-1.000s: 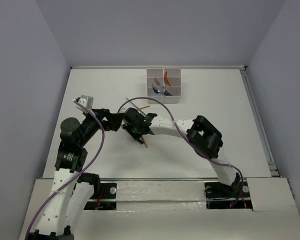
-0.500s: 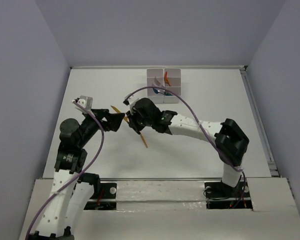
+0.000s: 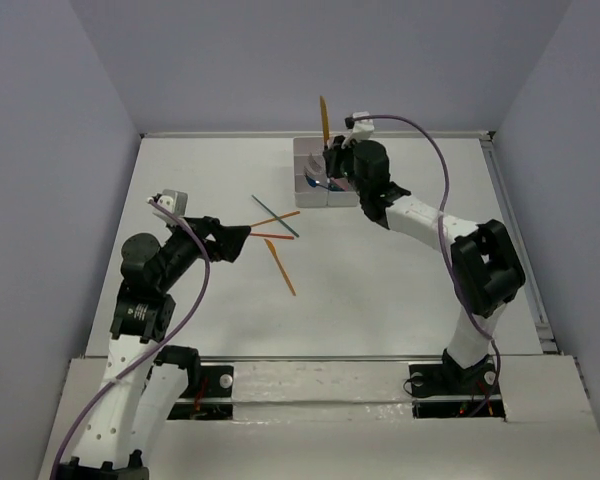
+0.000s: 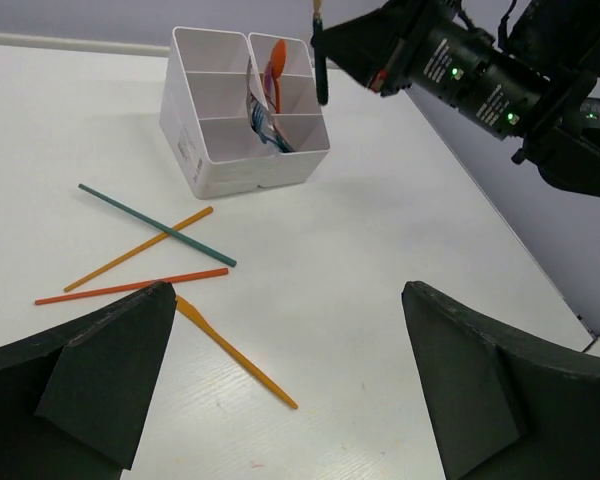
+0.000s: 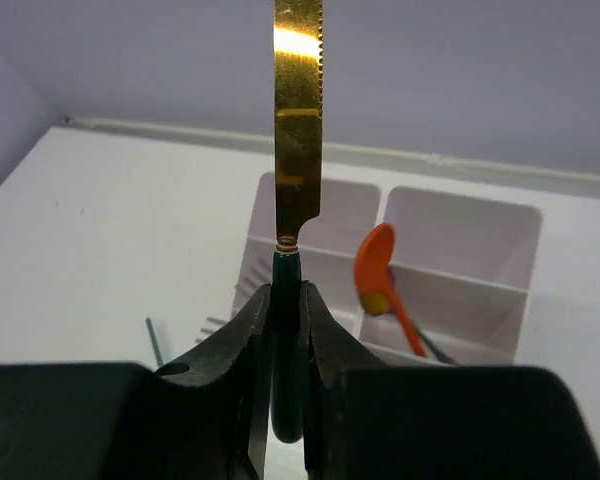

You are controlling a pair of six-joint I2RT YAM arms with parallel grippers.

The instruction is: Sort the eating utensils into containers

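The right gripper (image 5: pixel 287 300) clamps the knife (image 5: pixel 298 120) by its handle, blade up, just by the bins (image 5: pixel 460 215), probably to lower it handle-first; which compartment is unclear. The left gripper (image 4: pixel 288 290) hangs open near the sticks (image 4: pixel 155 225).

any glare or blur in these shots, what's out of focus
Right wrist: bright glare high on the gold knife, which is clamped in the right gripper. Left wrist: the white bins are sharp, the left gripper dark and underlit. Top external: even light, faint shadows, no glare.
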